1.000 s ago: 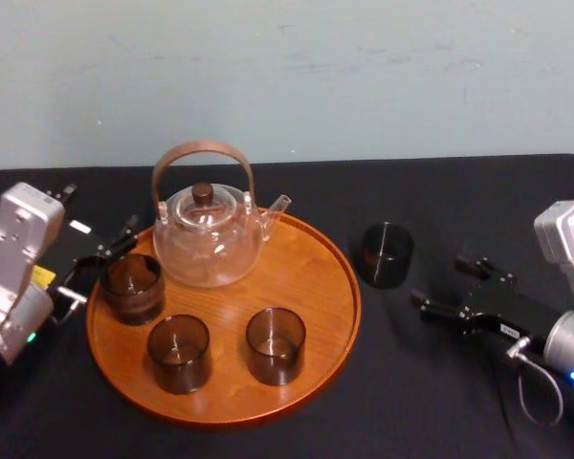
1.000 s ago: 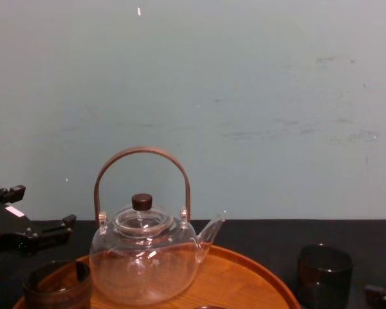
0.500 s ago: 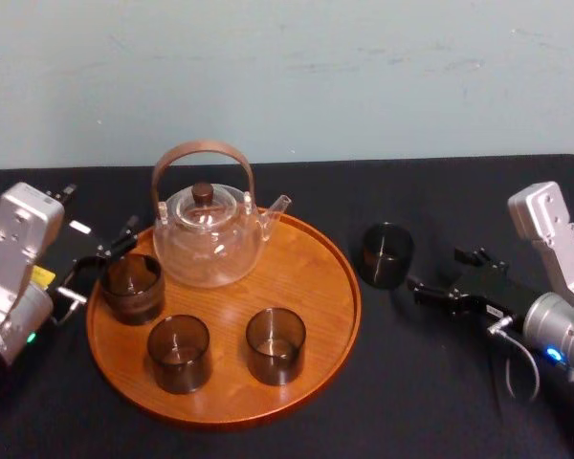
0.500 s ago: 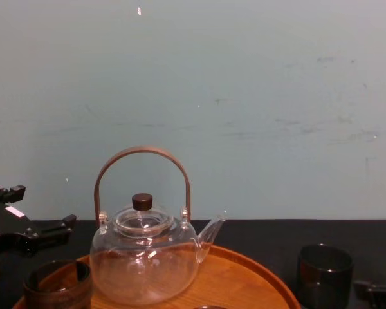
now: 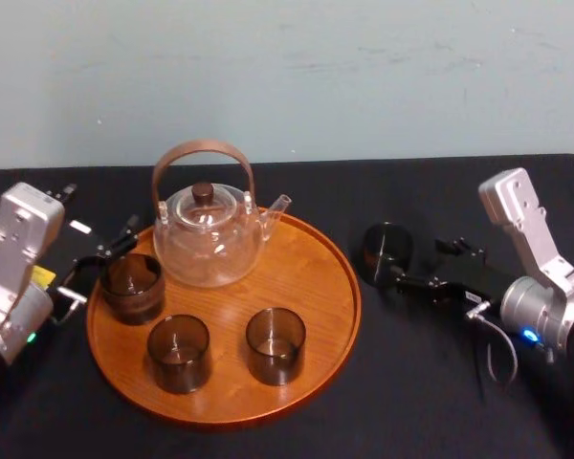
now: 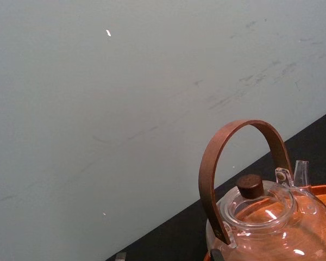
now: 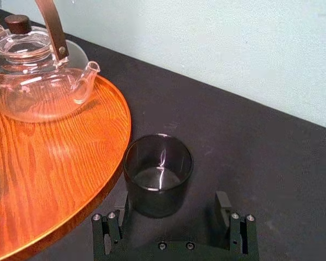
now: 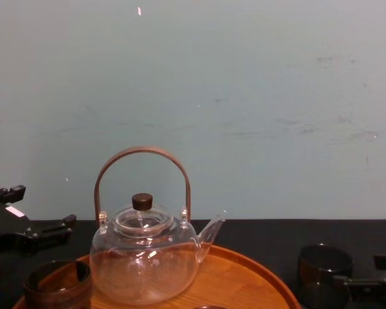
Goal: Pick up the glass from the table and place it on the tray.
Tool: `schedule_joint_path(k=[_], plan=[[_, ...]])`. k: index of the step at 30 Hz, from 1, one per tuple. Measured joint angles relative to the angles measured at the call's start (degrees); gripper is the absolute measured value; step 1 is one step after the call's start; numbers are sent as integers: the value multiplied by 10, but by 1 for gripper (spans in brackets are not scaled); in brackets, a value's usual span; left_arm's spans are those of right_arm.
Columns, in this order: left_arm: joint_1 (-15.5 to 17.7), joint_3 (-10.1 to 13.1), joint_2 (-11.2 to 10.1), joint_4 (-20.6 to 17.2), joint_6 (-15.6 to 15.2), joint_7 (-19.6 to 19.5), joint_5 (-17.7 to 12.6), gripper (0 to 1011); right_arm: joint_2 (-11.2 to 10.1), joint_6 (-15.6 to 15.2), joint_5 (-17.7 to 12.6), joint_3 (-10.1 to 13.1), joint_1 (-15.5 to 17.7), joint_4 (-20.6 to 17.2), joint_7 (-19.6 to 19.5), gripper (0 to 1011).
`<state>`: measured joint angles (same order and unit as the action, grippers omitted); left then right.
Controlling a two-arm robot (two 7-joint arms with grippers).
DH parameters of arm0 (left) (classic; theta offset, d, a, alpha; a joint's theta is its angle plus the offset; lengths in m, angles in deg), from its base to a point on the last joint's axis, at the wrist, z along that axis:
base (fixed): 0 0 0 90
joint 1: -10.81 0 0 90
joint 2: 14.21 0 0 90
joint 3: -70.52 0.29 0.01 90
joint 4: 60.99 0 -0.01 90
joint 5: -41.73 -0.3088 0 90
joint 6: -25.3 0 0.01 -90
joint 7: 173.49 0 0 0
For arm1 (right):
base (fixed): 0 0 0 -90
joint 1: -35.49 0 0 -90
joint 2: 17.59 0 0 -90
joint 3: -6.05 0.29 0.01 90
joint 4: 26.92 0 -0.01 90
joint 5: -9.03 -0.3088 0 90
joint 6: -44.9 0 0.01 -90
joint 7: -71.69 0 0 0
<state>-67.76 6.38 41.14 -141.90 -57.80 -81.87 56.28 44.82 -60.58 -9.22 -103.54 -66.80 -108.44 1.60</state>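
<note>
A dark smoky glass point(image 5: 386, 251) point(image 7: 157, 175) point(image 8: 323, 265) stands upright on the black table point(image 5: 440, 382), just right of the round wooden tray point(image 5: 311, 277) point(image 7: 49, 163). My right gripper point(image 5: 419, 268) point(image 7: 171, 211) is open and level with the glass on its right. Its fingertips point(image 7: 117, 209) reach the near side of the glass, which is not between the pads. My left gripper point(image 5: 100, 268) point(image 8: 27, 235) is open at the tray's left rim, beside a glass point(image 5: 132, 285) that stands on the tray.
The tray also holds a clear glass teapot point(image 5: 209, 234) point(image 6: 261, 217) point(image 8: 145, 261) with a brown hoop handle, and two more dark glasses point(image 5: 179, 352) near its front. A bare patch of tray lies on its right side, nearest the glass on the table. A pale wall stands behind.
My right gripper has moved left across the table, from well clear of the glass to right up against it. The left arm, the tray and its contents have not moved.
</note>
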Motion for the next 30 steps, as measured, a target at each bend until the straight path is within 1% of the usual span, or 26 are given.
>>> schedule_joint_path(k=[6, 15, 30], plan=[[0, 0, 0, 0, 0, 0, 0, 1001, 10, 0, 14, -5, -16, 17, 7, 1002], [0, 0, 0, 0, 0, 0, 0, 1001, 22, -3, 30, -11, -31, 29, 16, 1002], [0, 0, 0, 0, 0, 0, 0, 1001, 38, -7, 44, -14, -50, 48, 23, 1002]])
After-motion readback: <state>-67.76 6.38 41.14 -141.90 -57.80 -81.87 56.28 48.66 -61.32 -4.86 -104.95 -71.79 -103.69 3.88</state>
